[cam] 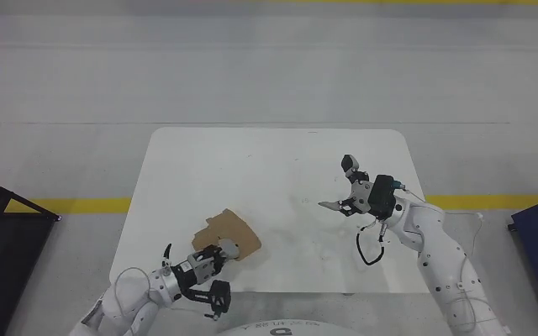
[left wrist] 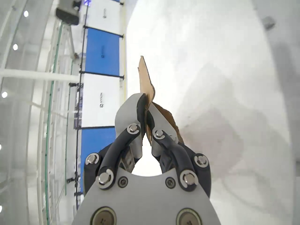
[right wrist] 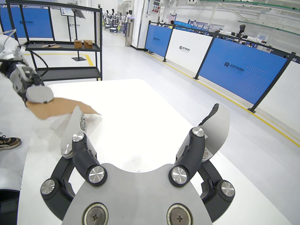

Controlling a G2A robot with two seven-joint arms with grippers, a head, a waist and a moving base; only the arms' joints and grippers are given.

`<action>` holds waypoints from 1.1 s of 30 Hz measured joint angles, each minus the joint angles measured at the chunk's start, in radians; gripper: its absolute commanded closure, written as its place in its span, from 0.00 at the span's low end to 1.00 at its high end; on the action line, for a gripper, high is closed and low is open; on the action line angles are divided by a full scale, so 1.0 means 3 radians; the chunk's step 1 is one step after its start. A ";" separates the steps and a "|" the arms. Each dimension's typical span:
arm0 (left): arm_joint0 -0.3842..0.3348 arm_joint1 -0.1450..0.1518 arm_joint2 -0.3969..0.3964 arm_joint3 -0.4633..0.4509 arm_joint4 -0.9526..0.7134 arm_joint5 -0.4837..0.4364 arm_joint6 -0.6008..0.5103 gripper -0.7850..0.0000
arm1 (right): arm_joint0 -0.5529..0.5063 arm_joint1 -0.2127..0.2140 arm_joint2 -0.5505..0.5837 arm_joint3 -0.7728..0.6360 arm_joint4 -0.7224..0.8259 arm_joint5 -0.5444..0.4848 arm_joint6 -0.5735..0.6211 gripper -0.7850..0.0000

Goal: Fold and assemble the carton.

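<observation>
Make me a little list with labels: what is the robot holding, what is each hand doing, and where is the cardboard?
Held thing: carton, a brown cardboard piece, not yet box-shaped
Left gripper: shut on the carton's edge
Right gripper: open, holding nothing, over the right part of the table
Carton place: near the table's front left corner
Gap: the two grippers are well apart, and the right one is not touching the carton
</observation>
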 measured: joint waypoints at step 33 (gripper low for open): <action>-0.1008 -0.0086 -0.0238 0.0494 -0.3168 -0.1439 -0.0021 1.00 | 0.0821 0.0019 -0.0991 0.0173 0.0361 -0.0404 0.0897 0.00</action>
